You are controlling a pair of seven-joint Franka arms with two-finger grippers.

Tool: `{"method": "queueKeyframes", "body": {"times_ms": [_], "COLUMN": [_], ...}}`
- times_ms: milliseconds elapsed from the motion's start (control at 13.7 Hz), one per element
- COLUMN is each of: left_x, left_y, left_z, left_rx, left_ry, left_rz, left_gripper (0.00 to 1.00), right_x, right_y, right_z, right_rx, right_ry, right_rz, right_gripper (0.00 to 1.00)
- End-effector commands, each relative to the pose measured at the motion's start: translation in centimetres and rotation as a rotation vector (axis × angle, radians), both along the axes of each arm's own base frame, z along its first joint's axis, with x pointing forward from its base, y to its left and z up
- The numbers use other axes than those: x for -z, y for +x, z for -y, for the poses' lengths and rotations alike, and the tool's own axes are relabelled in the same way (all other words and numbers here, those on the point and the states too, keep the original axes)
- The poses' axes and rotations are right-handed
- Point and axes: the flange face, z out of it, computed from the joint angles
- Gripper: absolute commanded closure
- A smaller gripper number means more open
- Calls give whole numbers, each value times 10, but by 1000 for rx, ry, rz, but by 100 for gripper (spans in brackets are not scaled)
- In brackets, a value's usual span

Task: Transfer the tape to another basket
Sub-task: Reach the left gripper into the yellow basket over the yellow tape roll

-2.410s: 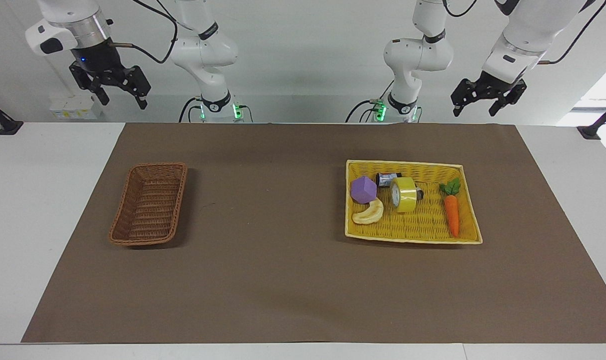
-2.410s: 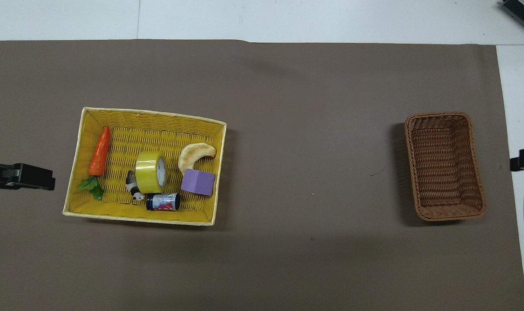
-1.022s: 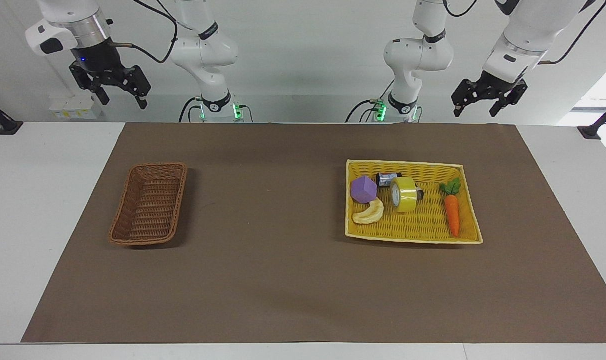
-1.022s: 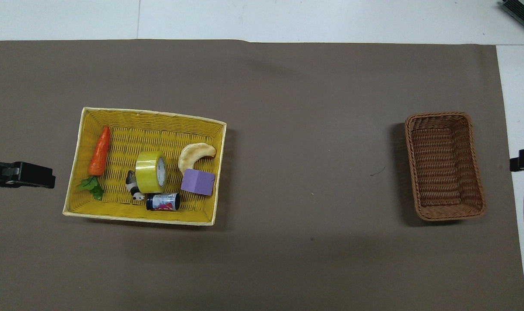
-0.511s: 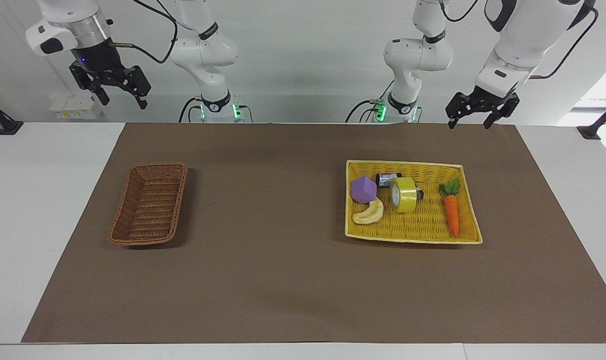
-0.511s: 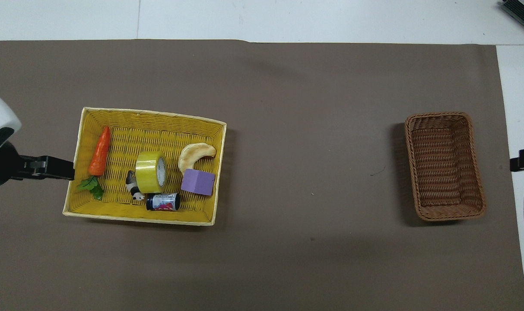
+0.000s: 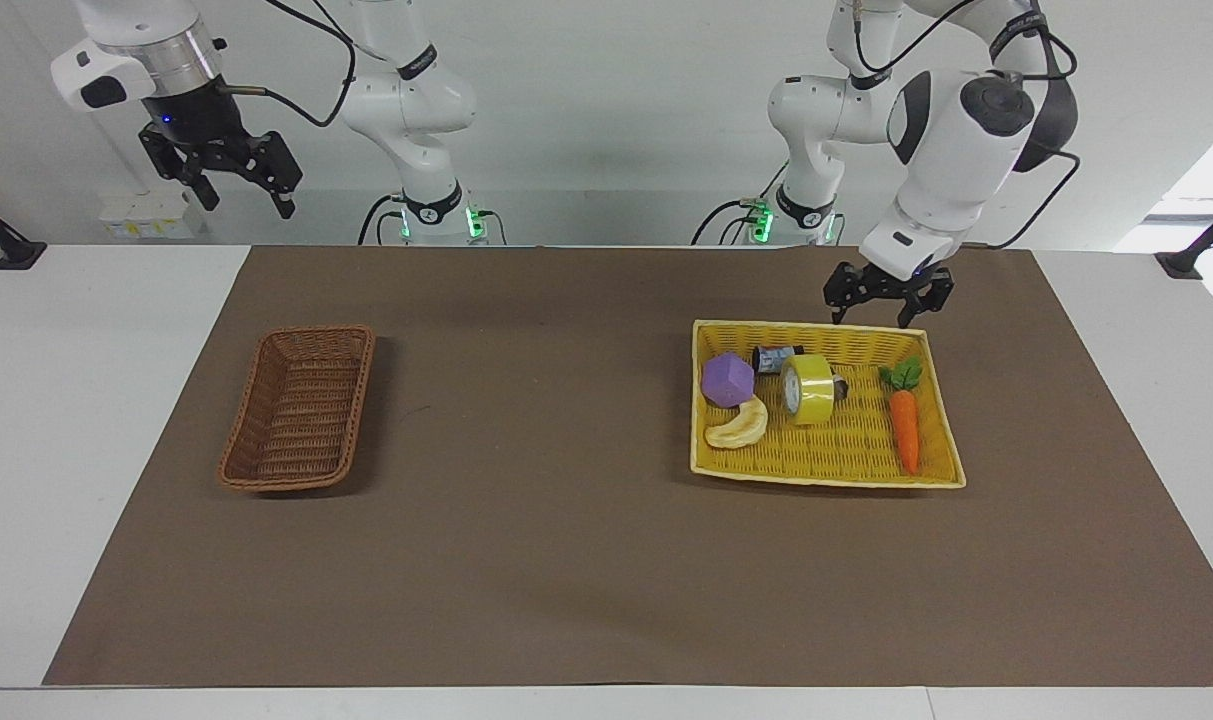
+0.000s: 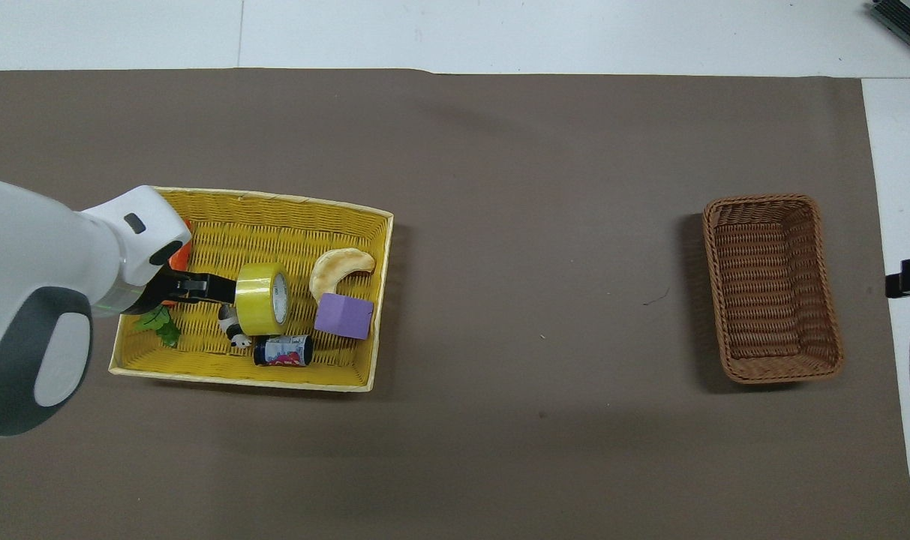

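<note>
The tape (image 7: 808,389), a yellow roll on its edge, stands in the yellow tray (image 7: 836,455) among other toys; it also shows in the overhead view (image 8: 263,298). My left gripper (image 7: 874,313) is open and hangs over the tray's rim, above and apart from the tape. In the overhead view the left gripper (image 8: 211,288) lies between the carrot and the tape. The brown wicker basket (image 7: 299,408) sits empty toward the right arm's end, also in the overhead view (image 8: 771,289). My right gripper (image 7: 241,195) is open, waiting high at that end of the table.
In the yellow tray (image 8: 274,225) lie a carrot (image 7: 903,425), a purple block (image 8: 343,316), a pale crescent toy (image 8: 338,266), a small can (image 8: 283,350) and a panda figure (image 8: 232,328). A brown mat (image 7: 526,520) covers the table between tray and basket.
My left arm has swung down from beside the table to over the yellow tray, near the tape. The right arm and all objects have stayed put.
</note>
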Motion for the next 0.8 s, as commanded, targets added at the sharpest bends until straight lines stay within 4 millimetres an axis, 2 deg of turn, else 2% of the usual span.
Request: {"method": "queueKeyframes", "body": {"times_ms": [0, 146, 219, 365, 438, 511, 584, 730], "left_x": [45, 90, 99, 101, 101, 101, 100, 99], "left_y": [7, 16, 18, 15, 13, 10, 10, 10], "left_z": [22, 49, 51, 50, 48, 47, 47, 46], "left_rx": [-28, -47, -60, -55, -58, -60, -60, -67], "left_ry": [-8, -6, -5, -1, 4, 16, 25, 30], "left_rz": [10, 23, 26, 12, -3, -34, -59, -72], "left_gripper": [0, 0, 0, 0, 20, 73, 100, 100], "right_x": [0, 0, 0, 0, 0, 0, 0, 0], "right_y": [-6, -6, -6, -6, -6, -6, -6, -8], "right_z": [2, 2, 2, 2, 2, 2, 2, 2], "right_rx": [-17, -17, -17, -17, -17, -17, -19, -19], "right_ry": [1, 1, 1, 1, 1, 1, 1, 2], "right_rz": [-5, -6, -6, -6, -6, -6, -6, -11], "right_gripper": [0, 0, 0, 0, 0, 0, 0, 0]}}
